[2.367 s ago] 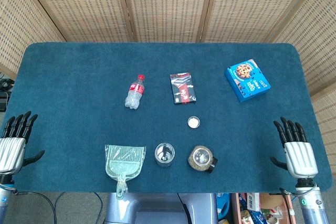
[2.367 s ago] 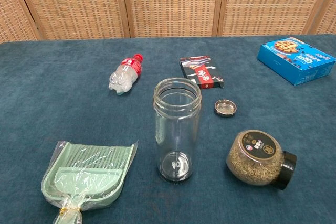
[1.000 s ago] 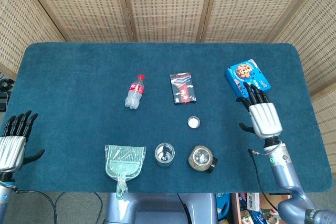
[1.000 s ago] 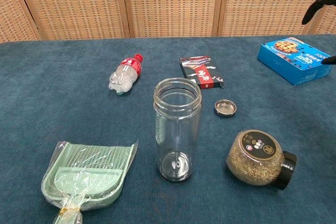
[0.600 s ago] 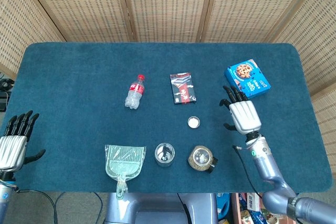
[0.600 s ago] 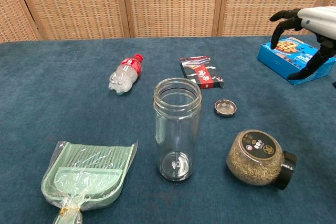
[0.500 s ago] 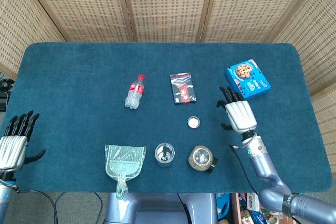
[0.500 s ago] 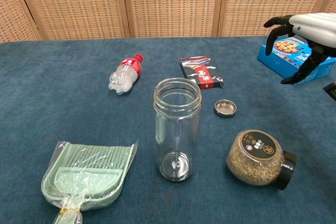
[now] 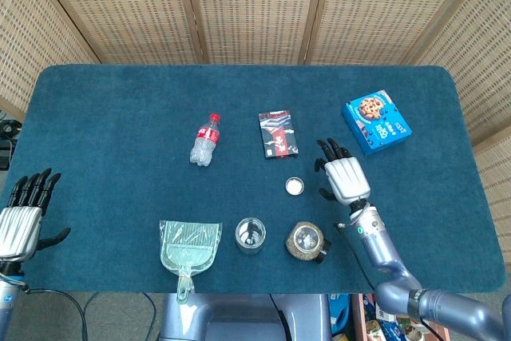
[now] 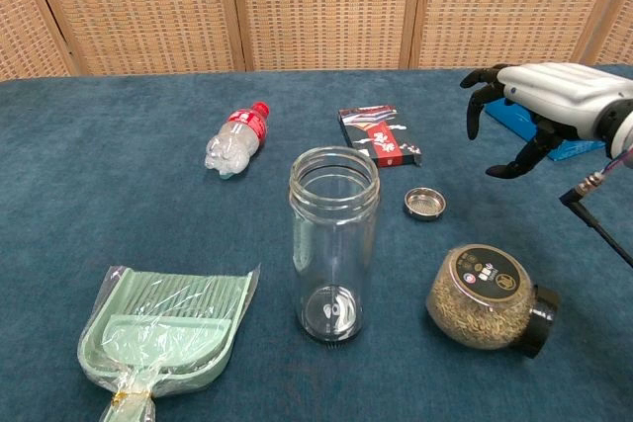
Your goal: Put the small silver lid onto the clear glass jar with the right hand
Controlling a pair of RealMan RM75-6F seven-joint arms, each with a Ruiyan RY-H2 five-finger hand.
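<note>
The small silver lid (image 9: 295, 186) (image 10: 424, 204) lies flat on the blue cloth, right of and behind the clear glass jar (image 9: 250, 235) (image 10: 334, 244). The jar stands upright and open-topped near the front edge. My right hand (image 9: 341, 176) (image 10: 539, 103) hovers above the cloth just right of the lid, fingers spread and curved down, holding nothing. My left hand (image 9: 21, 215) hovers at the table's left edge with fingers spread, seen only in the head view.
A seed-filled jar with a black cap (image 10: 488, 297) lies on its side right of the glass jar. A green dustpan (image 10: 164, 331) lies front left. A cola bottle (image 10: 235, 140), a dark packet (image 10: 380, 134) and a blue cookie box (image 9: 377, 122) sit farther back.
My right hand has swung in from the table's right edge, past the cookie box, leftward to a spot beside the lid. The left hand and the objects have stayed put.
</note>
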